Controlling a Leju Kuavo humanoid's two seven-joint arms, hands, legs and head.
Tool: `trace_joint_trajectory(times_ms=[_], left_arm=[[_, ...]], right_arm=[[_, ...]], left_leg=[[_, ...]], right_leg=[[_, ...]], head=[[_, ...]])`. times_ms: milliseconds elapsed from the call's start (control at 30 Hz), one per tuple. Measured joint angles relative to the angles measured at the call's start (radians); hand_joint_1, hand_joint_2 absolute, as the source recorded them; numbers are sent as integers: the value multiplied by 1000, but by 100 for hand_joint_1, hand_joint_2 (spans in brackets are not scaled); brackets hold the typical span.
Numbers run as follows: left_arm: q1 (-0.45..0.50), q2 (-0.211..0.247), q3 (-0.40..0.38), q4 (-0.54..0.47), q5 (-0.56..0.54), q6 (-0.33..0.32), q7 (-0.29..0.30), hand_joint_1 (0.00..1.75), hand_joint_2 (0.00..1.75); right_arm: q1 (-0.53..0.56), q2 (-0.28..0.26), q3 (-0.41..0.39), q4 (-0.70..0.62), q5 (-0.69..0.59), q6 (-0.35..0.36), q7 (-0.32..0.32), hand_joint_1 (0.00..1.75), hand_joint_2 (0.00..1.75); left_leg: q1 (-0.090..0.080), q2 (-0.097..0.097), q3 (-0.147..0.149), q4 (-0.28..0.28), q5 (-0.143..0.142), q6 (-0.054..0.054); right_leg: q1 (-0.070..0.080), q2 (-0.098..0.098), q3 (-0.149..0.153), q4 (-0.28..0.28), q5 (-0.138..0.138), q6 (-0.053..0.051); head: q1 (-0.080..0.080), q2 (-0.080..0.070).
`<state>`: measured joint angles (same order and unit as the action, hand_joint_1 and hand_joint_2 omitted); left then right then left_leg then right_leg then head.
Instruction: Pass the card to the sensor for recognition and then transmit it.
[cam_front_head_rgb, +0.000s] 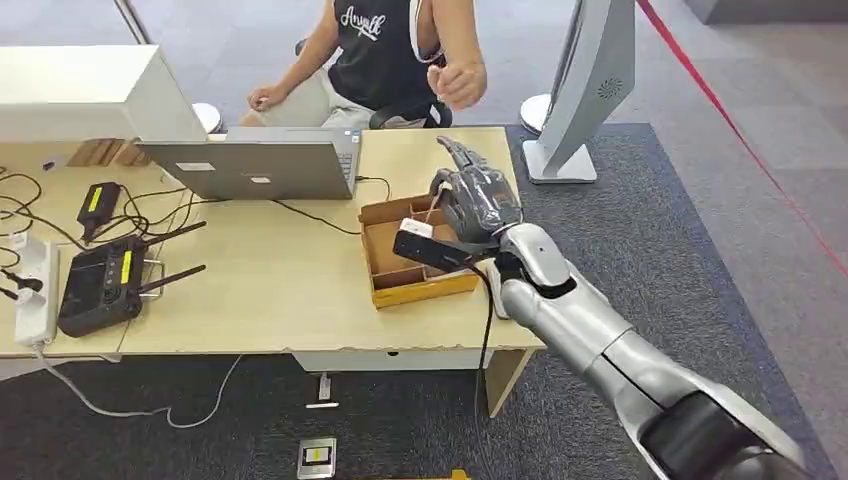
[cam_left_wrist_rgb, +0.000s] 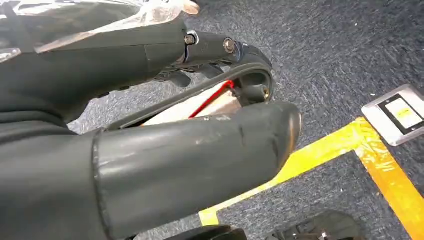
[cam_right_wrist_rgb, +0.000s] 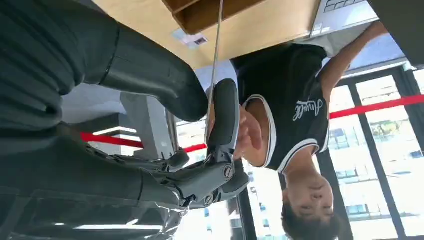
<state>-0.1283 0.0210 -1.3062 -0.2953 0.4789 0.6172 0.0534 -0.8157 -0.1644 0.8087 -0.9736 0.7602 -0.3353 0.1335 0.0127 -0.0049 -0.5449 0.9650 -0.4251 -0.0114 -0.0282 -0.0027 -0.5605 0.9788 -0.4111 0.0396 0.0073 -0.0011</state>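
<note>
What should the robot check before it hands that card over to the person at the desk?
1. Card held: ok, the right hand pinches it, seen edge-on between thumb and a finger.
2. Hand lifted above the cardboard tray: ok.
3. Person's hand ready to receive: ok, raised beyond the desk's far edge, not yet touching the card.
4. Card already read by the sensor: cannot tell.
5. Laptop out of the path: ok, off to the side.
6. Left hand out of the way: ok, hanging over the floor.

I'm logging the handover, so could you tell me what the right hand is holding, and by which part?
The right hand pinches the thin card by one end, between thumb and finger.
</note>
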Motion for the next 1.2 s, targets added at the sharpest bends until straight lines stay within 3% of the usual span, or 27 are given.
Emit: trace_joint_trajectory(times_ms=[233, 467, 967, 1000, 1033, 1067, 1100, 1200], left_arm=[[-2, 3, -3, 0, -42, -9, 8, 0, 0], [-4, 3, -10, 0, -58, -15, 17, 0, 0], [-7, 11, -29, 0, -76, -28, 18, 0, 0], [-7, 12, -29, 0, -76, -28, 18, 0, 0], [-7, 12, -29, 0, -75, -28, 18, 0, 0], [-7, 13, -29, 0, -73, -31, 18, 0, 0], [-7, 13, -29, 0, -71, -31, 18, 0, 0], [-7, 15, -29, 0, -63, -32, 18, 0, 0]], right_arm=[[-163, 39, 1, 162, 51, 28, -13, 175, 175], [-274, 81, 8, 315, 92, 65, 17, 175, 175], [-330, 114, 26, 485, 92, 75, 34, 169, 175], [-329, 114, 27, 491, 92, 76, 35, 120, 175], [-328, 113, 27, 494, 92, 76, 39, 0, 175], [-326, 113, 28, 498, 91, 77, 40, 0, 175], [-324, 114, 29, 503, 92, 78, 40, 0, 0], [-320, 114, 35, 515, 92, 75, 46, 0, 0]], left_leg=[[0, 0, 0, 0, 1, 0], [0, 0, -1, 0, 1, 0], [0, 0, -1, 0, 1, 0], [0, 0, -1, 0, 1, 0], [0, 0, -1, 0, 1, 0], [0, 0, -1, 0, 1, 0], [0, 0, -1, 0, 1, 0], [0, 0, -1, 0, 1, 0]], right_leg=[[0, 0, 0, 0, 0, 0], [0, 0, -1, 0, 0, 0], [0, 0, -1, 0, 0, 0], [0, 0, -1, 0, 0, 0], [0, 0, -1, 0, 0, 0], [0, 0, -1, 0, 0, 0], [0, 0, -1, 0, 0, 0], [0, 0, -1, 0, 0, 0]], head=[[0, 0], [0, 0], [0, 0], [0, 0], [0, 0], [0, 0], [0, 0], [0, 0]])
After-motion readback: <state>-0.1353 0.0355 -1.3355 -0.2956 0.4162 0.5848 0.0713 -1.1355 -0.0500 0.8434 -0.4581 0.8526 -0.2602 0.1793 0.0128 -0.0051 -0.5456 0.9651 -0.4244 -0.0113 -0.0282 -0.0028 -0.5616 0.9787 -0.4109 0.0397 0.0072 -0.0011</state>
